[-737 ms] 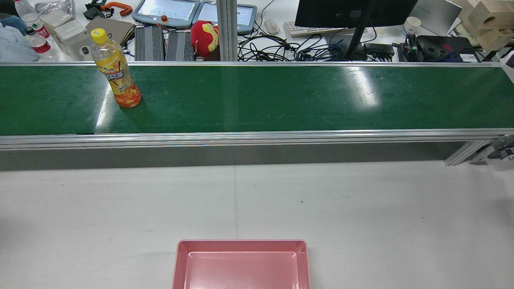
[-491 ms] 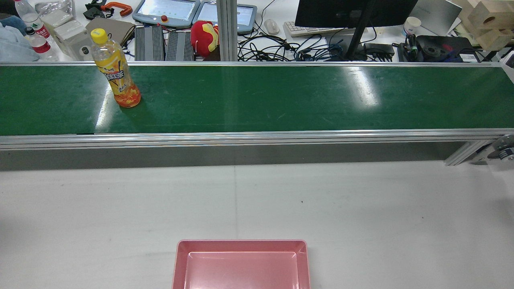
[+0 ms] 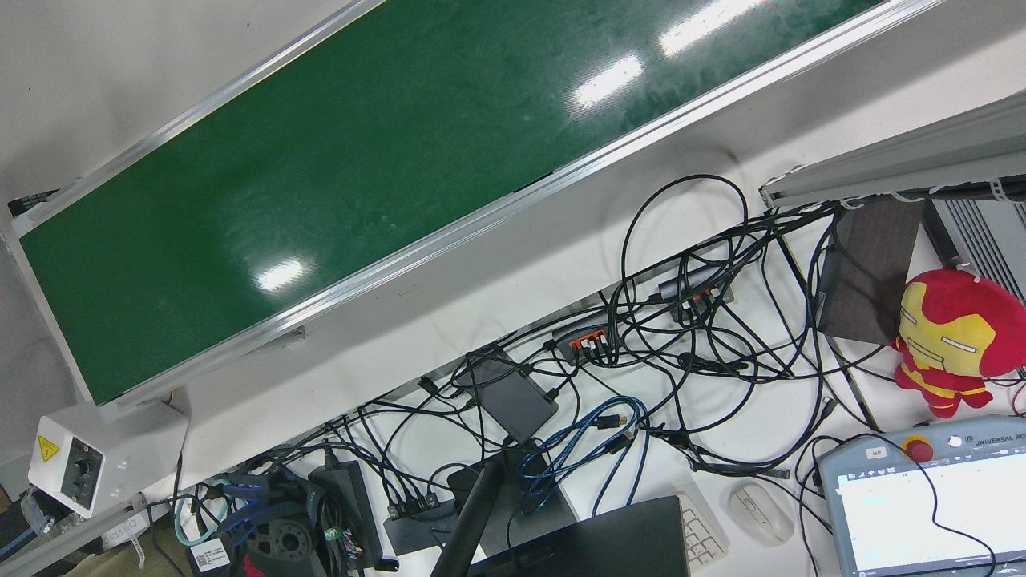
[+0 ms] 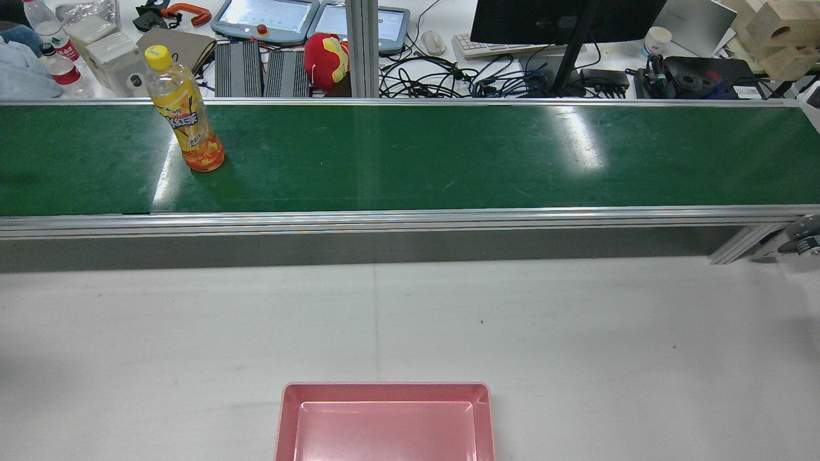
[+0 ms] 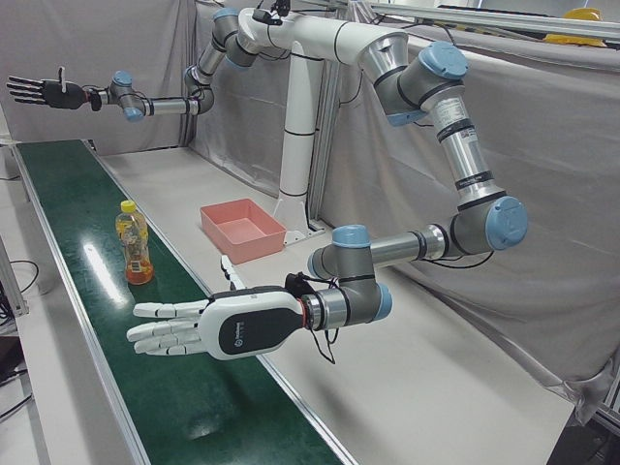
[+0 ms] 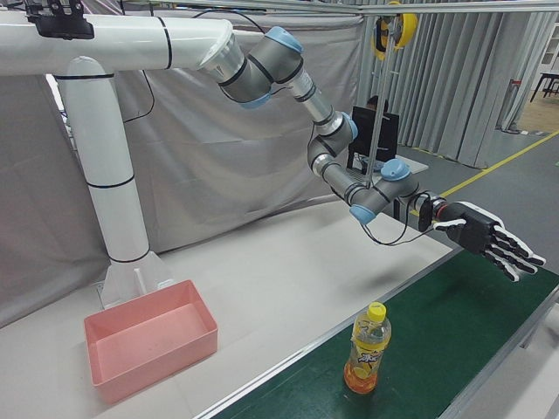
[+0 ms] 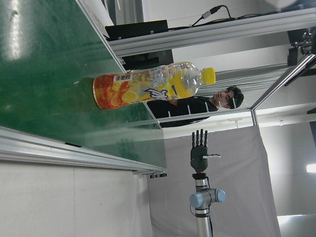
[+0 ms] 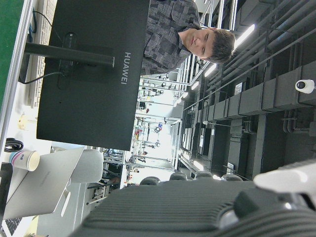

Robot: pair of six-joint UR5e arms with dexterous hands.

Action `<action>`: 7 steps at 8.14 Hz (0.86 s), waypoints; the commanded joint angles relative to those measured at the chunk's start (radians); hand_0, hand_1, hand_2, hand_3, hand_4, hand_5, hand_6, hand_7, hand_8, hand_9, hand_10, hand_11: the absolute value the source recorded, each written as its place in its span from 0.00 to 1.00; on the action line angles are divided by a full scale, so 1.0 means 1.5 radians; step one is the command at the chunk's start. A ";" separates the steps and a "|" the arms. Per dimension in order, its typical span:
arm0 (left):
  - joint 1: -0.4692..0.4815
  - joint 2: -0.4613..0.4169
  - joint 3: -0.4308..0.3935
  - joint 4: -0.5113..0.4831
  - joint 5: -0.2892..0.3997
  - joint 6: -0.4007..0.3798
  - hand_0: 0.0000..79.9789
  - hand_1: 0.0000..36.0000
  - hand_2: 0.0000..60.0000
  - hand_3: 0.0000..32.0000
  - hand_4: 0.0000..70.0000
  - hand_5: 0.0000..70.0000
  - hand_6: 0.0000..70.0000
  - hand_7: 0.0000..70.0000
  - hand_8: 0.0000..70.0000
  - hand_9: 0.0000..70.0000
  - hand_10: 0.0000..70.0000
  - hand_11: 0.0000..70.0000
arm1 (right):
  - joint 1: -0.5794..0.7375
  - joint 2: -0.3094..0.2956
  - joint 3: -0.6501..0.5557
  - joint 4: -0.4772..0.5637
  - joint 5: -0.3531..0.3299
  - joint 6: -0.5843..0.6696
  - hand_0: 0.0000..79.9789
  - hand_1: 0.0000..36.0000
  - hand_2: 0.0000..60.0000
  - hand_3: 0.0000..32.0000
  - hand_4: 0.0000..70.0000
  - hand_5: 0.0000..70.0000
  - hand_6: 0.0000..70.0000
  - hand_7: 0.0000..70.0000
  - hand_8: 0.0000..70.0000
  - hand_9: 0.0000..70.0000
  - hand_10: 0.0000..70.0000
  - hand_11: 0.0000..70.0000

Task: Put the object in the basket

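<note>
A yellow-capped bottle (image 4: 184,121) of orange drink stands upright on the green belt (image 4: 448,153), toward its left end in the rear view. It also shows in the left-front view (image 5: 133,247), the right-front view (image 6: 368,349) and the left hand view (image 7: 148,86). The pink basket (image 4: 288,422) sits empty on the white table near the pedestal (image 5: 254,242). My left hand (image 5: 218,329) hovers open over the belt, apart from the bottle and beyond it in the right-front view (image 6: 480,236). My right hand (image 5: 44,92) is open, raised near the belt's other end (image 7: 198,148).
Behind the belt is a cluttered desk with a monitor (image 4: 564,19), tangled cables (image 3: 681,320), a red plush toy (image 4: 327,57) and water bottles (image 4: 54,51). An aluminium rail (image 4: 410,221) edges the belt. A control box (image 3: 76,461) sits at one belt end.
</note>
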 commanded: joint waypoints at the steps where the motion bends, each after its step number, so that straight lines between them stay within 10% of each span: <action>1: 0.053 0.001 -0.117 0.112 -0.007 0.085 0.78 0.68 0.01 0.00 0.10 0.12 0.00 0.00 0.05 0.05 0.11 0.20 | 0.000 0.000 0.001 0.000 0.000 0.000 0.00 0.00 0.00 0.00 0.00 0.00 0.00 0.00 0.00 0.00 0.00 0.00; 7: 0.221 -0.045 -0.117 0.129 -0.185 0.095 0.75 0.63 0.00 0.00 0.09 0.11 0.00 0.00 0.06 0.07 0.12 0.21 | 0.000 0.000 0.001 0.000 0.000 0.000 0.00 0.00 0.00 0.00 0.00 0.00 0.00 0.00 0.00 0.00 0.00 0.00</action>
